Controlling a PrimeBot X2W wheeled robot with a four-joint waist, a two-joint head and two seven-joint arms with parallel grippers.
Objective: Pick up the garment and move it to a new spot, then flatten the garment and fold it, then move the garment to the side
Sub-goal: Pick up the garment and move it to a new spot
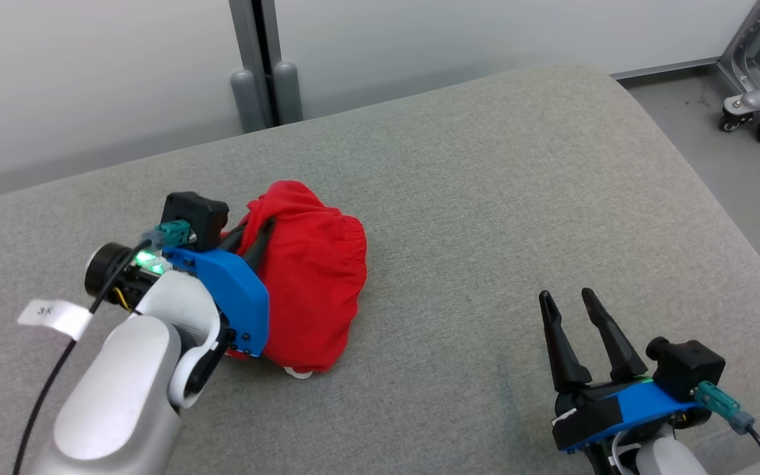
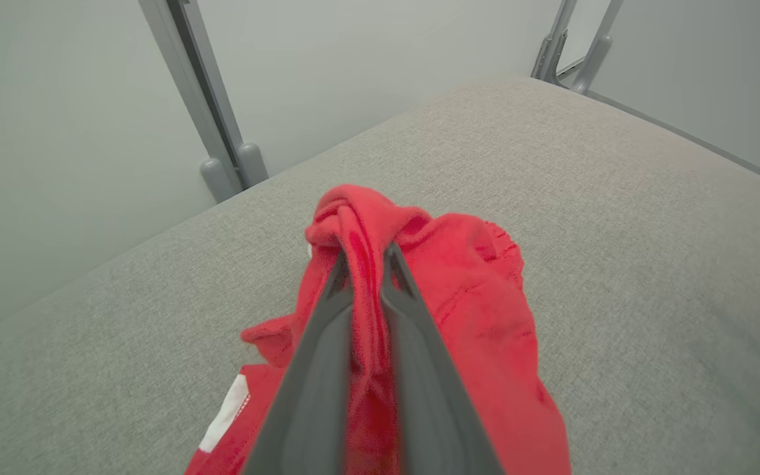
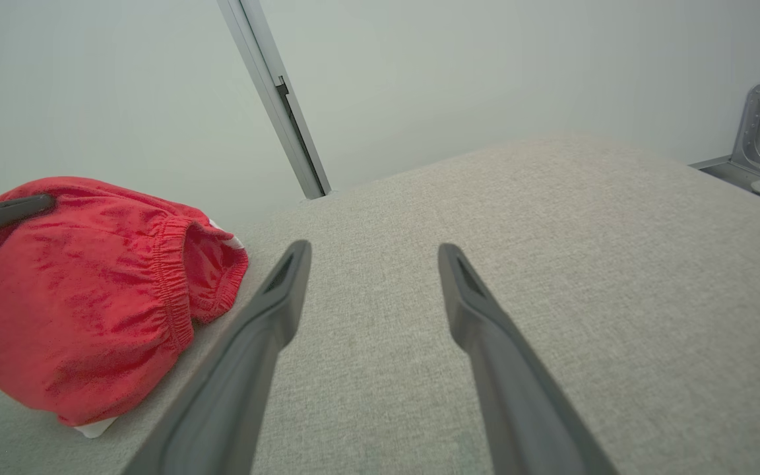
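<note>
Nearest to me, at the near right, my right gripper (image 1: 565, 295) hangs over bare grey cushion (image 1: 485, 198), its two dark fingers spread wide with nothing between them; its wrist view (image 3: 373, 249) shows the same open gap above the fabric surface.

On the near left, my left arm reaches in over the cushion, a white tag (image 1: 53, 316) on its cable. The left gripper (image 1: 254, 231) is buried in the near-left side of the garment (image 1: 314, 277). In its own wrist view, the left gripper (image 2: 365, 254) has its fingers drawn close, pinching a raised fold of red cloth between them.

The garment (image 2: 479, 310) is a bunched red heap lying on the cushion left of centre, well apart from the right gripper. An elastic gathered hem faces right (image 3: 90, 297), and a white patch (image 1: 297, 373) peeks out at its near edge.

Beyond the cushion's far edge a grey post (image 1: 264, 66) stands against a pale wall (image 1: 90, 79). At the far right, a wheeled frame (image 1: 759, 99) sits on the floor.
</note>
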